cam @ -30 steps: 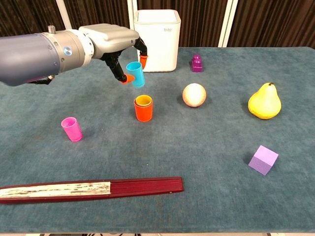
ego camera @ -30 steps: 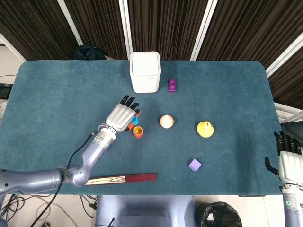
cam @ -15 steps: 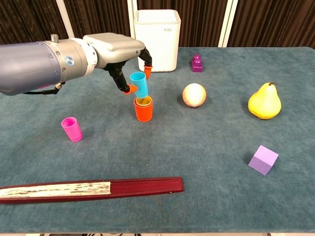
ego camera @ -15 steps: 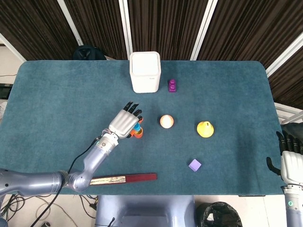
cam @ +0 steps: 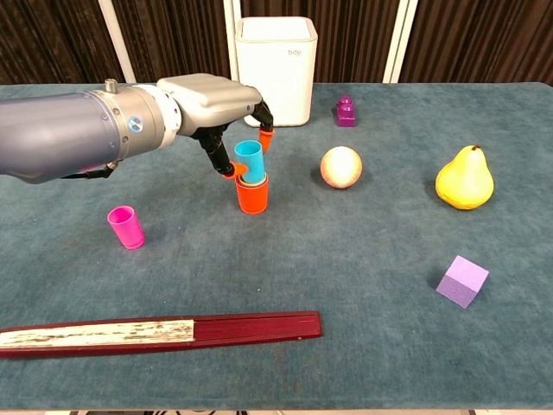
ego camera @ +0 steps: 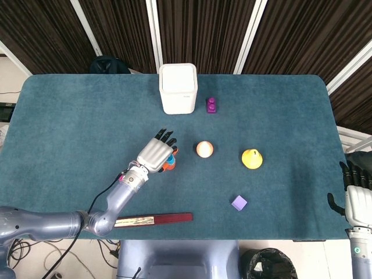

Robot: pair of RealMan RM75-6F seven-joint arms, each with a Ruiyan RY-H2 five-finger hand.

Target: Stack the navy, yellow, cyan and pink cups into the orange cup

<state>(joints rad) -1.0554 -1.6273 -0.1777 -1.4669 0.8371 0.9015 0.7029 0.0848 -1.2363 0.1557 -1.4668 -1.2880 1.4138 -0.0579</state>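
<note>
Lowered since a second ago: left hand (cam: pixel 216 99) carried the cyan cup (cam: pixel 249 162) down from above and behind the stack, cup base now sits inside the orange cup (cam: pixel 252 194), upper part sticking out, slightly tilted. Fingers pinch the cyan cup from both sides, orange fingertips (cam: pixel 266 136) against its wall, others spread. Yellow rim barely visible between cyan and orange; navy cup can't be made out. Pink cup (cam: pixel 126 226) stands upright on the table (cam: pixel 371 346), well apart to the left of the stack, untouched. Right hand (ego camera: pixel 355 197) at the table's far right edge, off the cloth, holding nothing, fingers apart.
</note>
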